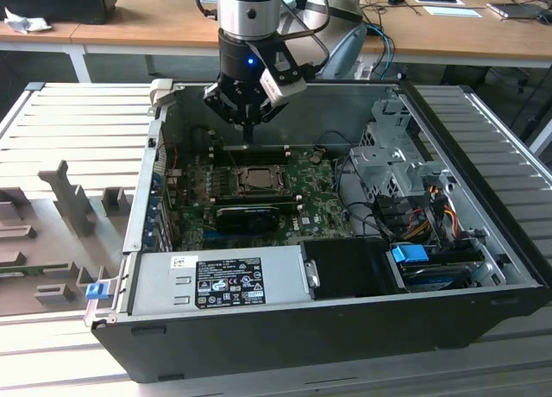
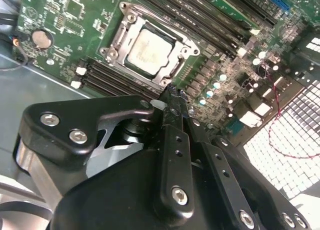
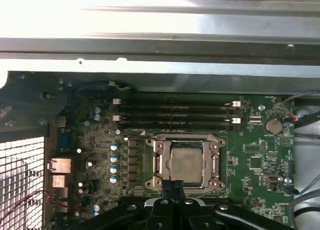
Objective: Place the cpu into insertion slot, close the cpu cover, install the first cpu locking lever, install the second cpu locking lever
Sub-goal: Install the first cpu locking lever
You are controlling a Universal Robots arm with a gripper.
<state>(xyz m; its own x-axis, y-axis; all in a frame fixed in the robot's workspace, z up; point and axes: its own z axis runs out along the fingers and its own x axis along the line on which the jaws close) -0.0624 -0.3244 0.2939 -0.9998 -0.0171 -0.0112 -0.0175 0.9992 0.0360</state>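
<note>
The cpu (image 1: 256,179) already lies flat in the insertion slot (image 3: 151,182), a little above the middle of the exterior view, its dull grey top facing up. The cpu cover (image 3: 214,162) appears to be down over it, framing the chip through its square window, which would be what keeps the chip seated. Whether either locking lever is latched cannot be told. The gripper (image 1: 247,141) hangs from the top centre of the exterior view, the arm's wrist pointing nearly straight down into the open computer case (image 1: 259,345). It sits above the far side of the green motherboard (image 1: 319,203), over the long black memory slots (image 3: 175,115) and just beyond the socket. Its two slim black fingers are pressed together into one narrow point with nothing visible between them. I judge this suits poking or hooking a thin part at the socket's rim better than carrying anything. In both wrist views that point lies close over the socket frame's edge, beside a corner; touching or just apart, I cannot tell. The long black card (image 1: 250,216) sits nearer the camera, clear of the fingers.
</note>
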